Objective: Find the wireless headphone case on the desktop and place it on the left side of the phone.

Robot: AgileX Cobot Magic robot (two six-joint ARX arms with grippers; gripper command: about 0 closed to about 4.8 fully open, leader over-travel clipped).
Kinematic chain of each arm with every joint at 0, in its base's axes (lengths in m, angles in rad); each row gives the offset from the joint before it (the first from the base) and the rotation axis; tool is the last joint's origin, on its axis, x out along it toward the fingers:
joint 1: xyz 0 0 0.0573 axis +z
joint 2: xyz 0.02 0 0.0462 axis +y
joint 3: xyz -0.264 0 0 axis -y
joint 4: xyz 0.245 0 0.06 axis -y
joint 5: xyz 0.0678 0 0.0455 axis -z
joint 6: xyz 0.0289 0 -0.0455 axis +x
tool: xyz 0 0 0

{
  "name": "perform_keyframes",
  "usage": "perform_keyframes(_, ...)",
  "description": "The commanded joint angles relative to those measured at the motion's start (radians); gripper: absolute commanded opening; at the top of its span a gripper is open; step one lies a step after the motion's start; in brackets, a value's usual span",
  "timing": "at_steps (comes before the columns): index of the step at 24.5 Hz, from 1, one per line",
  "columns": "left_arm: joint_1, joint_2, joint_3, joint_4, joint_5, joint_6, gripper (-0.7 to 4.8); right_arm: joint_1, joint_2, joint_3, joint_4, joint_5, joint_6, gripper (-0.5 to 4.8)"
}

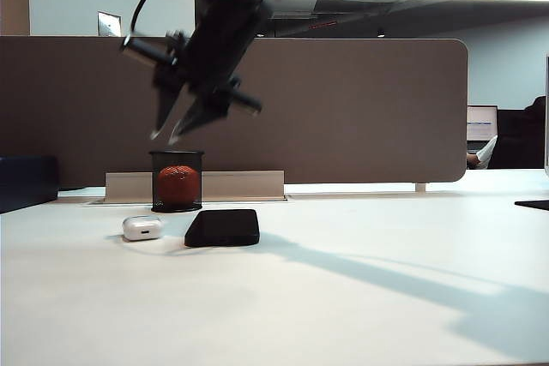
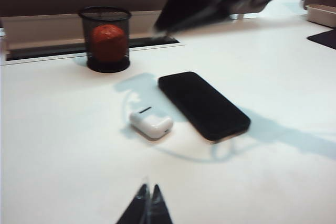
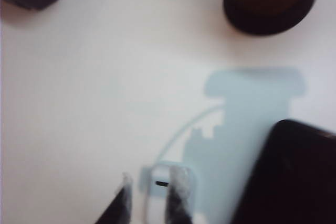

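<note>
case: small glossy white rounded plastic wireless headphone case (image 1: 142, 228) lies flat on the wide white desktop (image 1: 360, 297), just left of the phone, not touching it; dark port end faces far side.
phone: flat black glossy rectangular phone (image 1: 222, 227) lies flat, right of case.
placement: case sits where the task wants it, so I judge the drop done.
right gripper: right gripper (image 1: 169, 133) hangs high above case and cup, tips pointing down, holds nothing; jaws narrow, small gap showing, not clamped.
left gripper: left gripper (image 2: 146, 203) raised at near side, well apart from both items; tips pressed together, empty. Likely parked, since the right arm covers this job.
container: black mesh cup (image 1: 177, 181) behind case, holds one orange ball (image 1: 177, 183).
</note>
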Motion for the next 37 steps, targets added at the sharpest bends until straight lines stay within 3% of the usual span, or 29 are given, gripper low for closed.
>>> perform_keyframes(1,0.002,0.000,0.004,0.032,-0.066,-0.002,-0.05,-0.017,-0.065,0.013,-0.018,0.071,-0.059,0.48)
perform_keyframes(4,0.002,0.001,0.004,0.051,-0.143,-0.003,-0.05,-0.048,-0.153,0.013,-0.040,0.121,-0.103,-0.04)
perform_keyframes(10,0.002,0.001,0.004,0.050,-0.232,-0.003,-0.05,-0.095,-0.303,0.011,-0.111,0.275,-0.217,-0.04)
perform_keyframes(18,0.002,0.001,0.004,0.051,-0.282,-0.003,-0.05,-0.153,-0.458,0.011,-0.137,0.349,-0.272,-0.04)
perform_keyframes(29,0.002,0.000,0.004,0.051,-0.282,-0.003,-0.05,-0.341,-0.655,0.002,-0.310,0.318,-0.346,-0.04)
perform_keyframes(32,0.002,0.001,0.004,0.051,-0.282,-0.003,-0.05,-0.405,-0.724,-0.060,-0.312,0.298,-0.342,-0.04)
perform_keyframes(37,0.002,0.001,0.004,0.051,-0.283,-0.003,-0.05,-0.556,-0.922,-0.327,-0.268,0.222,-0.346,-0.04)
